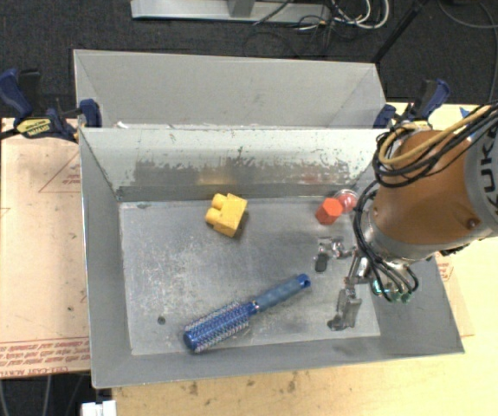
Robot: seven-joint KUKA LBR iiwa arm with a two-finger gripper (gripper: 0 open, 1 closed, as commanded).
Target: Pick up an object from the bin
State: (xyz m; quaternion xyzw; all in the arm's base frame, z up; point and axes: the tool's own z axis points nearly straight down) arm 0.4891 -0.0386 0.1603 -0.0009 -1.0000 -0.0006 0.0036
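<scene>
Status: gripper (335, 284) sits low over the bin (101, 258) floor, right side, fingers (345, 312) spread w/ nothing between them. Nearest thing is the blue brush (244, 313). It lies diagonal across the front-centre floor, bristle head front-left, handle tip pointing back-right and ending just beside the gripper. I judge it the likeliest pick, not confirmed. Procedure as I'd run it: 1) shift left until the handle lies between the fingers; 2) turn the wrist so the fingers straddle the handle crosswise, not along it; 3) descend until the tips nearly touch the floor, then close. Handle looks round and slim, so I expect it to roll if caught off-centre. Alt. targets: red piece (328, 211) by the back wall, near the gripper; yellow block (226, 214) back-centre, well apart. Clearance: right wall slopes in close to the arm (422, 206), so little room that side; front wall is near the front finger. Open floor lies left and centre, between brush and block, so I'd approach and lift out that way.
</scene>
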